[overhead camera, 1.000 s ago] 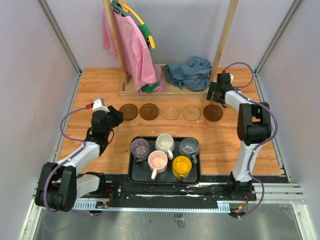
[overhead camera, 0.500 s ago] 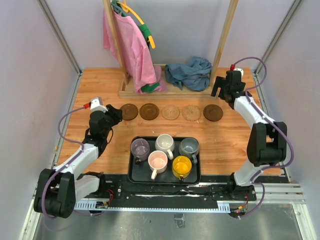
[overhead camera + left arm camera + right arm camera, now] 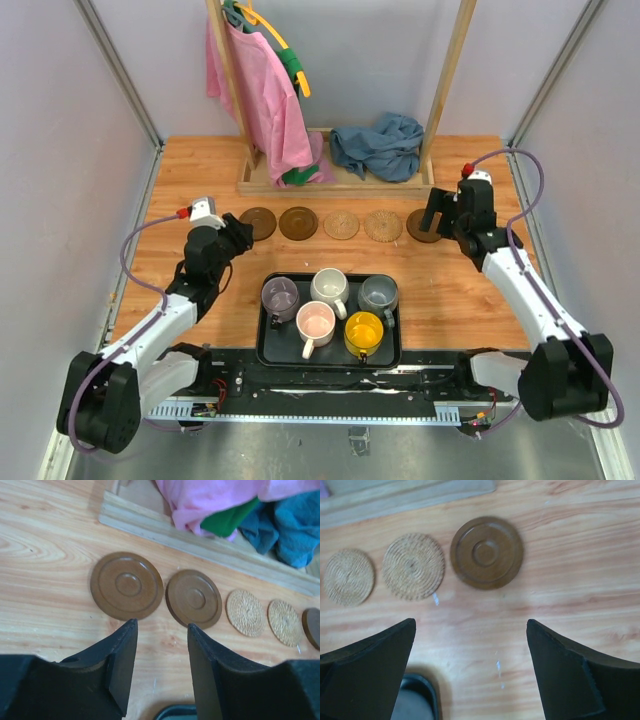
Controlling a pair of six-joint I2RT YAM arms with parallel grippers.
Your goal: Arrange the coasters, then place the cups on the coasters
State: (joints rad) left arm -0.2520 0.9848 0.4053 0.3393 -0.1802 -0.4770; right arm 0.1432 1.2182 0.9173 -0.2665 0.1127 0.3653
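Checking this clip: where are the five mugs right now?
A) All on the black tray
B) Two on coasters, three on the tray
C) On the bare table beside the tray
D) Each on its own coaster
A: all five mugs stand on the black tray, and the row of coasters behind it holds nothing.

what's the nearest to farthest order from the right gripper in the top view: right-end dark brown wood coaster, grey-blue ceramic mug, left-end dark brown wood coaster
From the right gripper:
1. right-end dark brown wood coaster, partly hidden by the gripper.
2. grey-blue ceramic mug, rear right of the black rectangular tray.
3. left-end dark brown wood coaster, far end of the row.
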